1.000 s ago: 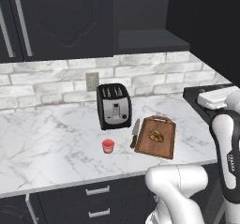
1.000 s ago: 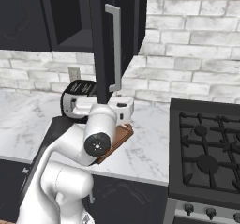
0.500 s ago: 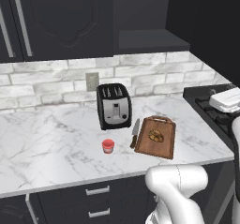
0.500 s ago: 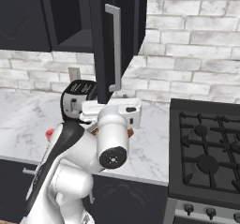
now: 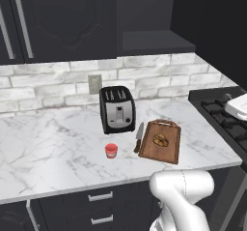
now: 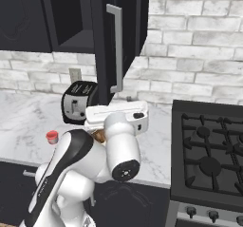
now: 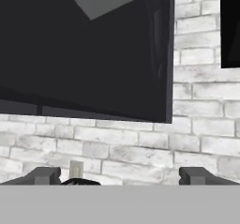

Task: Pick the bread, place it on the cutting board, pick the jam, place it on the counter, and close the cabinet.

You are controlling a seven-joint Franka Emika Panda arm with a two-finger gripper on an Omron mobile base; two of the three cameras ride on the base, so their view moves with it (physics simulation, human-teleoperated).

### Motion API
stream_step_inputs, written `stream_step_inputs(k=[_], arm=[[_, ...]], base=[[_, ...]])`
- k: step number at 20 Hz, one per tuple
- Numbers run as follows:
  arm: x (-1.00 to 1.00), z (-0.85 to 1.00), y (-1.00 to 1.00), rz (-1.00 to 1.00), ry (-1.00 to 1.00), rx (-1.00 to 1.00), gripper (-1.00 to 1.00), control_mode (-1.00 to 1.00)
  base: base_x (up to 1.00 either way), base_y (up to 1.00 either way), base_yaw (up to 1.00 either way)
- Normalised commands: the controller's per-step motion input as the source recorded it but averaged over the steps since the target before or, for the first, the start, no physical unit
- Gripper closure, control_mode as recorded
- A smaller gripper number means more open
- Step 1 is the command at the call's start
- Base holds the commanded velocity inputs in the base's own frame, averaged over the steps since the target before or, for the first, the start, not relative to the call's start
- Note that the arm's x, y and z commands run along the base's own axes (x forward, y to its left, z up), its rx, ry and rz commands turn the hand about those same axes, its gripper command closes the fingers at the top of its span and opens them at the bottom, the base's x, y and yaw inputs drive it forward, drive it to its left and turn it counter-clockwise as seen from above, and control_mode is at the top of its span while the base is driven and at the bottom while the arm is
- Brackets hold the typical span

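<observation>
the bread (image 5: pixel 160 139) lies on the cutting board (image 5: pixel 169 151), which rests on the counter (image 5: pixel 53 148) right of the toaster (image 5: pixel 117 109), a knife (image 5: pixel 139 137) along its left edge. the jam (image 5: pixel 111 150) stands on the counter in front of the toaster. the cabinet (image 6: pixel 102 41) door hangs open. the gripper (image 7: pixel 120 176) faces the brick wall (image 7: pixel 201 124), jaws spread wide, holding nothing.

Arm raised, pincer (image 7: pixel 119 176) spread wide, holding nothing.

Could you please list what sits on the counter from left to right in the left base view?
Jam → toaster → knife → cutting board carrying the bread.
</observation>
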Motion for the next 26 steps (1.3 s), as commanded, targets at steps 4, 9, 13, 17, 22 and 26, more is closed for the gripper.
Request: stream_step_inputs(k=[4,9,13,17,22,26], arm=[[-0.10,0.00,-0.06,0.03,-0.07,0.00,-1.00,-1.00],[0.00,0.00,-0.06,0.03,-0.05,0.00,-1.00,-1.00],[0.00,0.00,-0.07,0.04,-0.05,0.00,-1.00,-1.00],[0.00,0.00,-0.15,0.05,-0.04,0.00,-1.00,-1.00],[0.00,0.00,-0.18,0.06,-0.04,0.00,-1.00,-1.00],[0.00,0.00,-0.16,0.06,-0.05,-0.01,-1.00,-1.00]], base=[[0.00,0.00,0.00],[0.00,0.00,0.00],[0.00,0.00,0.00],[0.00,0.00,0.00],[0.00,0.00,0.00],[0.00,0.00,0.00]])
